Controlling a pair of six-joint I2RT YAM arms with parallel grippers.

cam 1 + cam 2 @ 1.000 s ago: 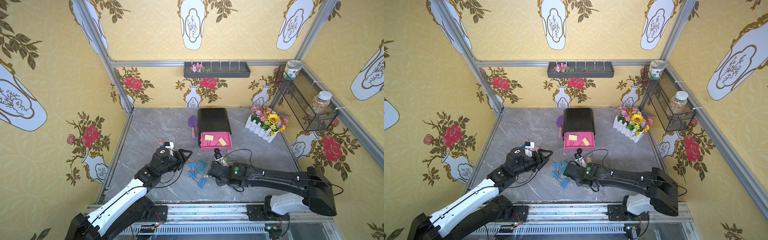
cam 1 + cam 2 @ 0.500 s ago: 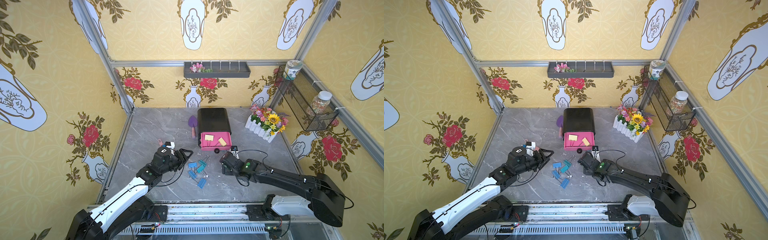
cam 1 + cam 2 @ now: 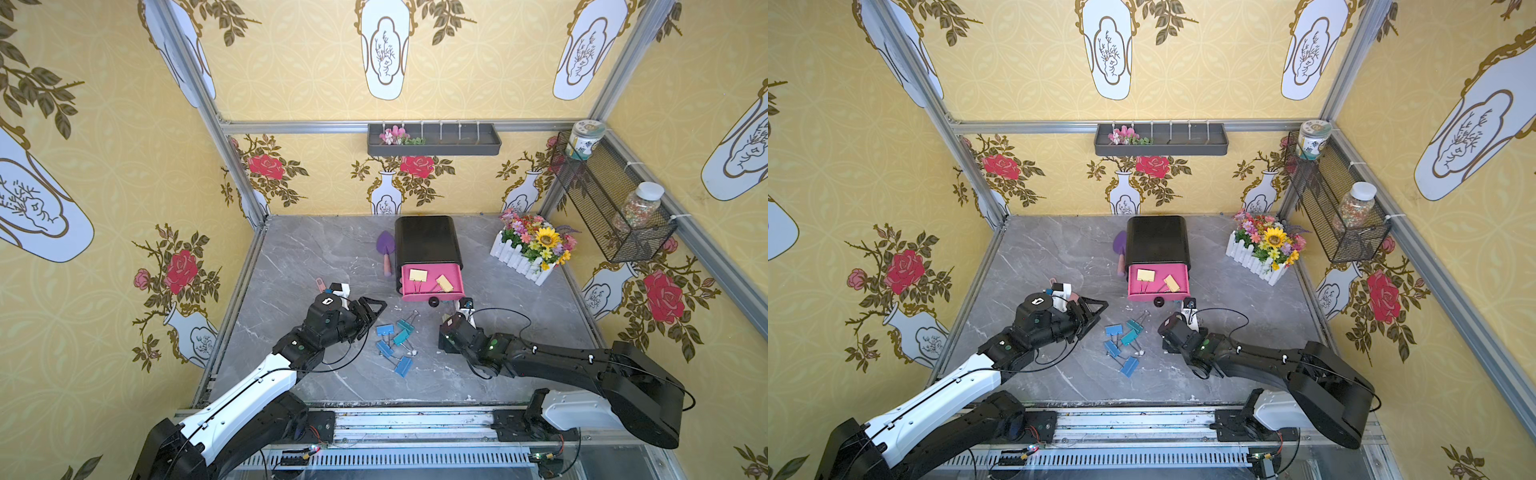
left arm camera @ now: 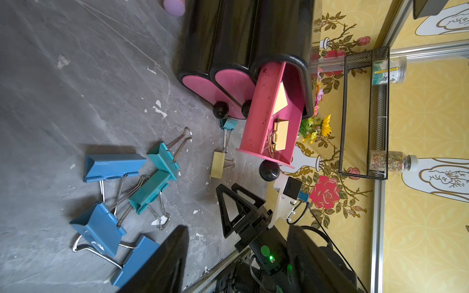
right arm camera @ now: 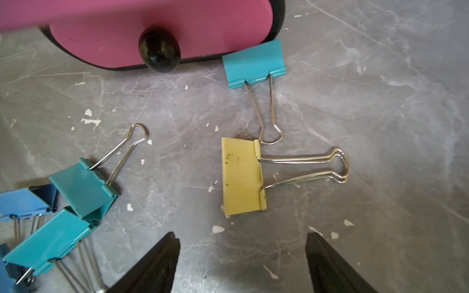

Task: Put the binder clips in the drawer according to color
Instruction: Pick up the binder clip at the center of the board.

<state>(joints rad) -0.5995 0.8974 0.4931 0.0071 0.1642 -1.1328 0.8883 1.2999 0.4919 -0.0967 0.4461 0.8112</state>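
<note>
Black cabinet (image 3: pixel 426 241) ahead of both jaw pairs, top pink drawer (image 3: pixel 432 296) out holding two yellow binder clips (image 3: pixel 417 275), left gripper (image 3: pixel 374 309) spread, empty, blue and teal clips (image 3: pixel 385 330) beside its tips, right gripper (image 5: pixel 241 236) spread, empty, yellow clip (image 5: pixel 241 177) just ahead.

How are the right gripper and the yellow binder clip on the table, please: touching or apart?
Apart. The right wrist view shows the right gripper open, with bare table between its fingertips and the yellow binder clip.
</note>
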